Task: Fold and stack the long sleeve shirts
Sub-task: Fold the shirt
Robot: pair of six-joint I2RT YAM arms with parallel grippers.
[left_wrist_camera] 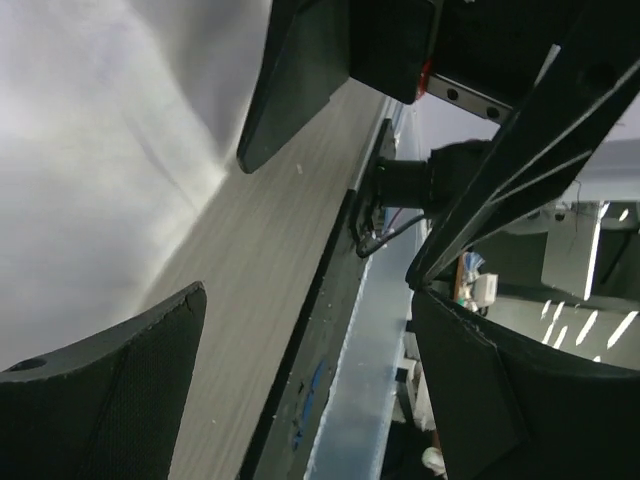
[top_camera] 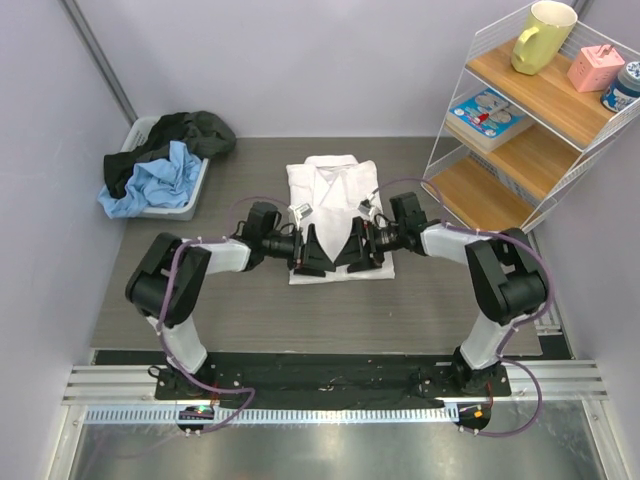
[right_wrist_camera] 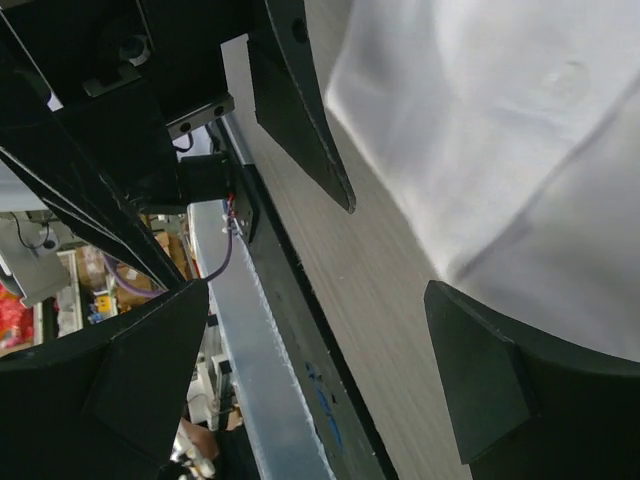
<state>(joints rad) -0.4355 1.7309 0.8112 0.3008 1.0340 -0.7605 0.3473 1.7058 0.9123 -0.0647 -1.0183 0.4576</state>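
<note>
White shirt point(top_camera: 338, 190) flat on grey tabletop point(top_camera: 250, 310), about centre, folded to a neat rectangle, collar at far end. Both arms bent inward from the sides, meeting over the near edge of the shirt. Left hand point(top_camera: 312, 250) low over middle of near edge, spread wide, nothing between the fingers. Right hand point(top_camera: 362, 248) low over middle of near edge, likewise spread wide and gripping nothing. Hands face each other, just beside one another; cannot tell whether they touch. Left wrist view: left hand point(left_wrist_camera: 305, 290) open over bare wood-grain tabletop, white shirt point(left_wrist_camera: 90, 150) off to one side, dark finger of the other arm overhead. Right wrist view: right hand point(right_wrist_camera: 315, 288) open, shirt point(right_wrist_camera: 500, 120) edge running past one finger, creased, rest of the gap over bare tabletop. Fingertips held above the cloth, not resting on it. Far-left corner: grey bin point(top_camera: 190, 205) heaped with dark and light-blue clothes point(top_camera: 150, 185), well apart from the shirt. Right side: wire rack point(top_camera: 520, 120) with wooden shelves, yellow mug point(top_camera: 542, 35) on top shelf.
</note>
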